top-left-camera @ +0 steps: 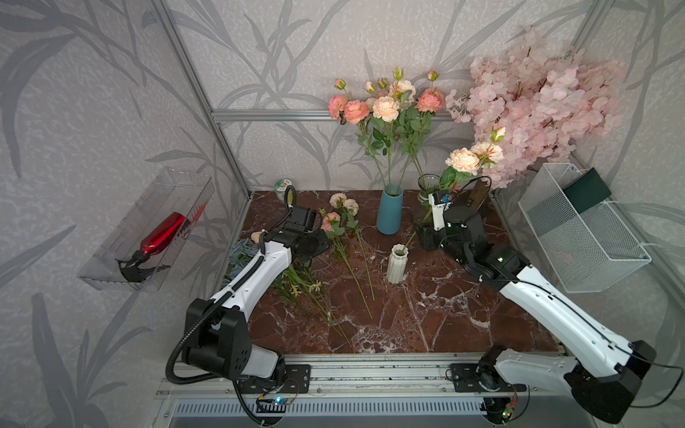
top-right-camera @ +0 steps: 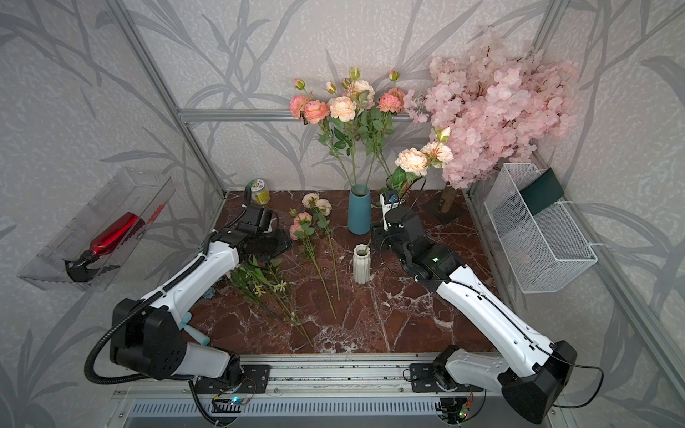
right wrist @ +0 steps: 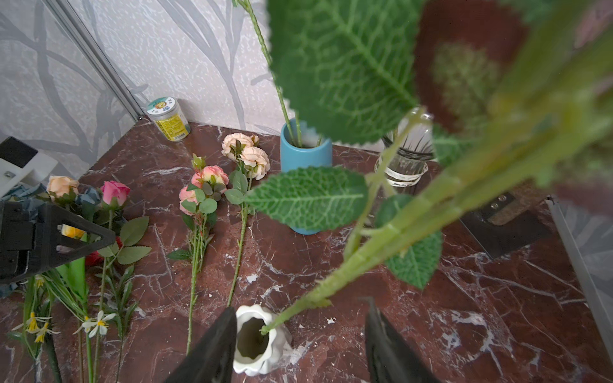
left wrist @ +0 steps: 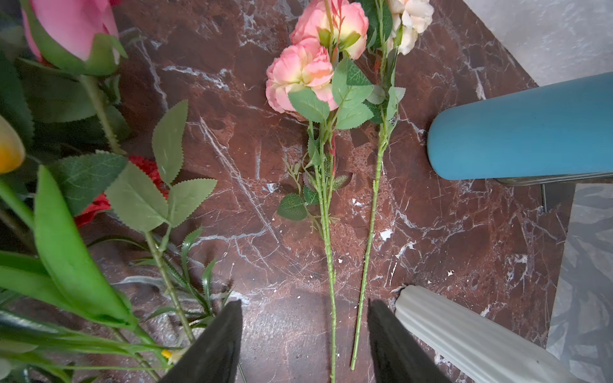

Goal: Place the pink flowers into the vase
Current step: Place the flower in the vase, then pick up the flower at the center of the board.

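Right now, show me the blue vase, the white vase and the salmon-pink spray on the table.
blue vase (top-left-camera: 389,215): in a top view, mid body.
white vase (top-left-camera: 396,267): in a top view, ribbed side.
salmon-pink spray (left wrist: 299,75): left wrist view, lower bloom.

Grey leaf-patterned wallpaper (top-left-camera: 92,92) — red-brown marble tabletop (top-left-camera: 444,315) below.

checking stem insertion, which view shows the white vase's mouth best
Right wrist: it looks down into the white vase, stem tip at the rim. In both top views the vase is small; left wrist shows only its side.
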Action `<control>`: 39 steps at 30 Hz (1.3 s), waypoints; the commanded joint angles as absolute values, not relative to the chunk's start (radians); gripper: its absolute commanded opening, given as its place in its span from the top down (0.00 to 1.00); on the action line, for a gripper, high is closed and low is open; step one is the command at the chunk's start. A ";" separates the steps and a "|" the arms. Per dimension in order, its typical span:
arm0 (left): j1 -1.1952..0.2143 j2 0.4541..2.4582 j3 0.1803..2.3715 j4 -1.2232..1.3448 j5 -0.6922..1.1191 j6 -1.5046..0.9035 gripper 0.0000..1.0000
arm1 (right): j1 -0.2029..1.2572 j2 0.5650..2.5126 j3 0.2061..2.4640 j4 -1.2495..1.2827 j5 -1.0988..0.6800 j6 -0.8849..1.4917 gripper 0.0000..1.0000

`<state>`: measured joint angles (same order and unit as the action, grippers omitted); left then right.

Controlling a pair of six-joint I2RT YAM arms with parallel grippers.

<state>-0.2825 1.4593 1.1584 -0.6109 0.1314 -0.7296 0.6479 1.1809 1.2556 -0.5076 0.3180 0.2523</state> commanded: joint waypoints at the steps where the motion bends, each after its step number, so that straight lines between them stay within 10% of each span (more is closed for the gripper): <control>1: -0.296 1.496 1.211 -0.619 0.106 -0.746 0.40 | 0.647 1.158 1.306 -0.624 0.375 0.282 0.38; 39: -0.350 1.774 1.285 -0.539 0.068 -0.831 0.46 | 0.645 1.128 1.360 -0.863 -0.360 0.213 0.39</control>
<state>-0.3370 1.7473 1.2530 -0.5507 0.0982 -0.8089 0.6476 1.1400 1.3823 -0.8486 -0.3050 0.2310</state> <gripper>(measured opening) 0.537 0.613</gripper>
